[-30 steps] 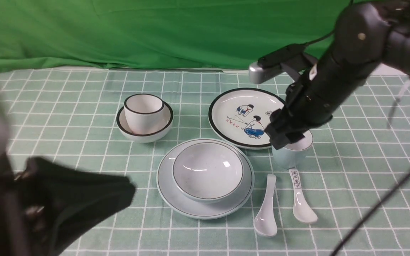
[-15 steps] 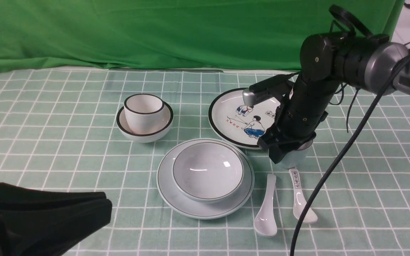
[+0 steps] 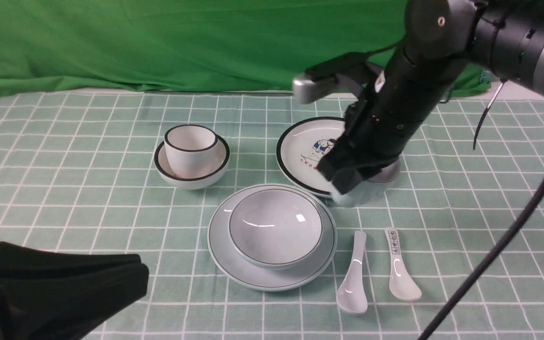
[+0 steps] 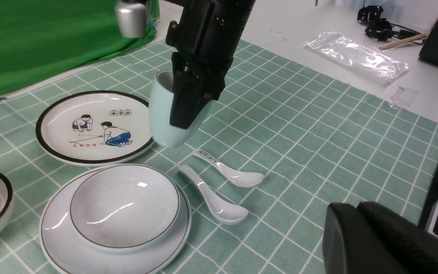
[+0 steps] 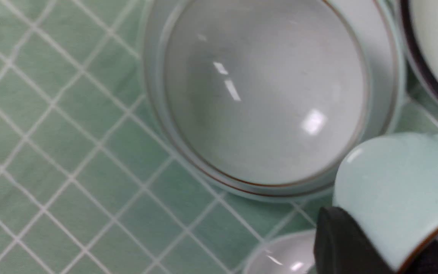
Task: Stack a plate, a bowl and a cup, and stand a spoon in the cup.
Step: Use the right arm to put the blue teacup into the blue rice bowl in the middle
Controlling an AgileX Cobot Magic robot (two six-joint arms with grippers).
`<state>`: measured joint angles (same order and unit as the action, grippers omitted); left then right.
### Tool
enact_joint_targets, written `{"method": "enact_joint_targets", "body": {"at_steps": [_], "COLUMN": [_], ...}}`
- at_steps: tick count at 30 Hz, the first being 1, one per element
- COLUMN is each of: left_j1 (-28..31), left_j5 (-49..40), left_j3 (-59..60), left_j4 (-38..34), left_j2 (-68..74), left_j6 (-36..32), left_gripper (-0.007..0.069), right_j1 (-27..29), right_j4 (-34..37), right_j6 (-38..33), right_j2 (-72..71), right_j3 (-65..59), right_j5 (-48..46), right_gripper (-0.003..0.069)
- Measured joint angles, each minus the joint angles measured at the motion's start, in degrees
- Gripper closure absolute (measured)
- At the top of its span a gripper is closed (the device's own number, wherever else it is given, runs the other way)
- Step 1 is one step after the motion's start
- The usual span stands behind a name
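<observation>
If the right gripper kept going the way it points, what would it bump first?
Probably the plate at its right edge, or the bowl on it, with the held cup touching first. Depth is unclear; the right gripper might hit tablecloth just short.

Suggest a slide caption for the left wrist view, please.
Right gripper holds the pale cup aloft beside the bowl sitting on the plate.

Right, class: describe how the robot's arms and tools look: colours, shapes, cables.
The right arm is black and cylindrical, with a grey metal section higher up, a silver box at the wrist and a black cable hanging. The right tool and left tool are matte black with tapered fingers.
</observation>
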<state>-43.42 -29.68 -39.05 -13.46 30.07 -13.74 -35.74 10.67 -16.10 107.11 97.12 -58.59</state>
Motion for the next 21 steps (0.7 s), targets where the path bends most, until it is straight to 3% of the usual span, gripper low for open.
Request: {"method": "enact_joint_targets", "body": {"at_steps": [6, 21], "left_j1": [0.0, 0.0], "left_j5": [0.0, 0.0], "left_j3": [0.0, 0.0], "left_j4": [0.0, 0.0], "left_j2": [0.0, 0.0], "left_j6": [-1.06, -1.13], "left_gripper": [0.0615, 0.0615], "right_j1": [-4.63, -5.04], "right_j4": [0.7, 0.26], "right_j6": [0.56, 3.55], "right_j2": [3.86, 10.72], "right_j3": [0.02, -0.13], "right_j5": [4.05, 10.76], "right_gripper": [0.0574, 0.0574]}}
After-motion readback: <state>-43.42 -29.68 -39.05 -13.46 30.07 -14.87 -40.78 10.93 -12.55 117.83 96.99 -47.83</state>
